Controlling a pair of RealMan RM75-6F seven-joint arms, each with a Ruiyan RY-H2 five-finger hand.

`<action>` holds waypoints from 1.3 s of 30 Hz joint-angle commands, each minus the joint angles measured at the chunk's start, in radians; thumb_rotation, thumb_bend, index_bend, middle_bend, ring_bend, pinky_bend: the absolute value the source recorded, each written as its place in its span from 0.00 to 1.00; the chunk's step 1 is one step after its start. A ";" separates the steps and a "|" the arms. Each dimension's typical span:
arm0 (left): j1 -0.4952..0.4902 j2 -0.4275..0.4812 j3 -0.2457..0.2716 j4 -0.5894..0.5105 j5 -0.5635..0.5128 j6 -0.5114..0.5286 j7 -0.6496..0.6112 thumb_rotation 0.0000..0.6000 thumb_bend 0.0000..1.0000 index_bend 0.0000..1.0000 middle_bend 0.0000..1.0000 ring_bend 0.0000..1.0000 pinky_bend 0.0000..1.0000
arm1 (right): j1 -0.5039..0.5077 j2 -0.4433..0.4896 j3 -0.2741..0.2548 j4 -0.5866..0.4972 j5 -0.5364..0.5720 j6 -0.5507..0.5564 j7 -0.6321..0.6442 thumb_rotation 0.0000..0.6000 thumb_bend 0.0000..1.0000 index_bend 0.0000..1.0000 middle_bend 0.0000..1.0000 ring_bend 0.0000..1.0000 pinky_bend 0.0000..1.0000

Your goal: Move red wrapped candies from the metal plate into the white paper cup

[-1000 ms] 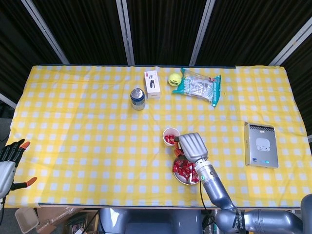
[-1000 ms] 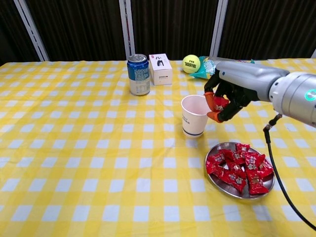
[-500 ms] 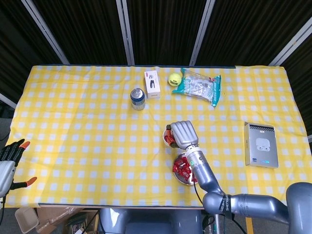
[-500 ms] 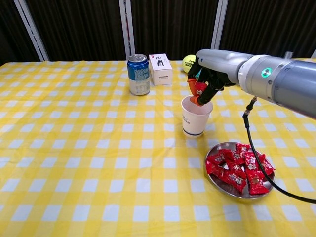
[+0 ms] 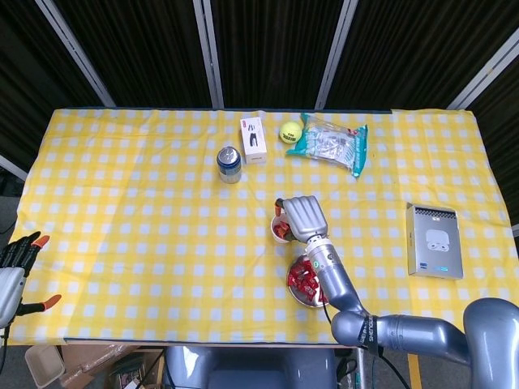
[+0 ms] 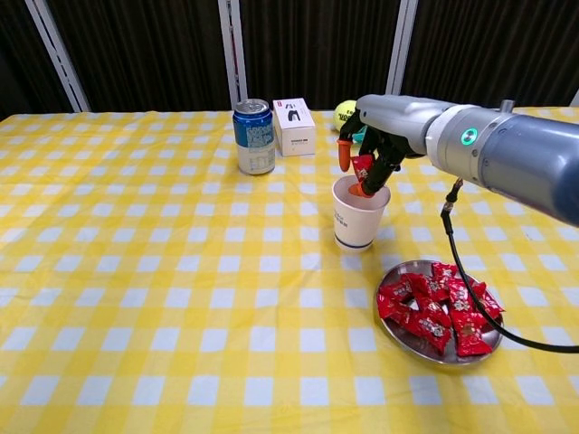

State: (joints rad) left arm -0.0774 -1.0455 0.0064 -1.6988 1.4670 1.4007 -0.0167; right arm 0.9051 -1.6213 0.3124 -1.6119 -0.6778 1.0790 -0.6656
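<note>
— What is the right hand [image 6: 373,145] doing?

— It hangs over the mouth of the white paper cup [image 6: 358,215], fingers pointing down. A red wrapped candy [image 6: 363,168] sits between the thumb and a finger, right at the cup's rim; it looks pinched, though the chest view is too small to be certain the grip is firm.

— Is there anything in the cup?

— From the head view, red shows inside it, partly under the hand [image 5: 302,217].

— And the rest of the candies?

— Piled on the metal plate [image 6: 398,332], which lies just beside the cup toward the table's near edge, a little to the right.

— The other hand?

— The left hand [image 5: 15,267] is off the table's left near corner, fingers spread apart, holding nothing.

— What else is on the yellow checked table [image 6: 145,271]?

— A blue can [image 6: 254,136], a small white box [image 6: 294,127], a tennis ball [image 5: 290,131] and a clear packet [image 5: 331,143] toward the far edge; a grey device [image 5: 435,240] near the right edge.
</note>
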 commanded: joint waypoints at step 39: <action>0.017 -0.023 -0.001 0.025 0.045 0.063 0.007 1.00 0.00 0.00 0.00 0.00 0.00 | -0.268 0.191 -0.344 -0.313 -0.332 0.162 0.081 1.00 0.26 0.30 0.68 0.63 0.91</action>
State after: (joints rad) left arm -0.0607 -1.0681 0.0052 -1.6736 1.5122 1.4634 -0.0105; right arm 0.6489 -1.4205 -0.0172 -1.9383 -0.9975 1.2450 -0.5908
